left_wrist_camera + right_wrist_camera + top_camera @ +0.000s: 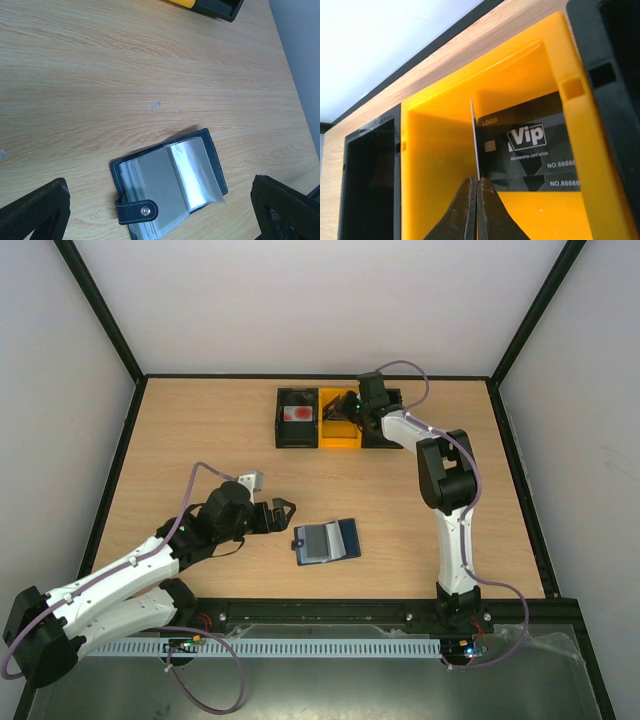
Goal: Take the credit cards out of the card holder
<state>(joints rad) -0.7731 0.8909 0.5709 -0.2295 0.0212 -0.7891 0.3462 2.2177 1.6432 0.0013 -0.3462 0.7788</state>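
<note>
Card holder lies open and flat on the table, near-centre, with its clear pocket sleeves facing up and its snap tab on the left. The left gripper sits just left of it, jaws wide, empty and not touching. At the far side, the right gripper is at the yellow box, jaws closed on a thin pale credit card seen edge-on beside a black VIP card. The black box to the left holds a card with a red mark.

The yellow box hides the right end of the black card. The card holder crosses the bottom frame edge.
</note>
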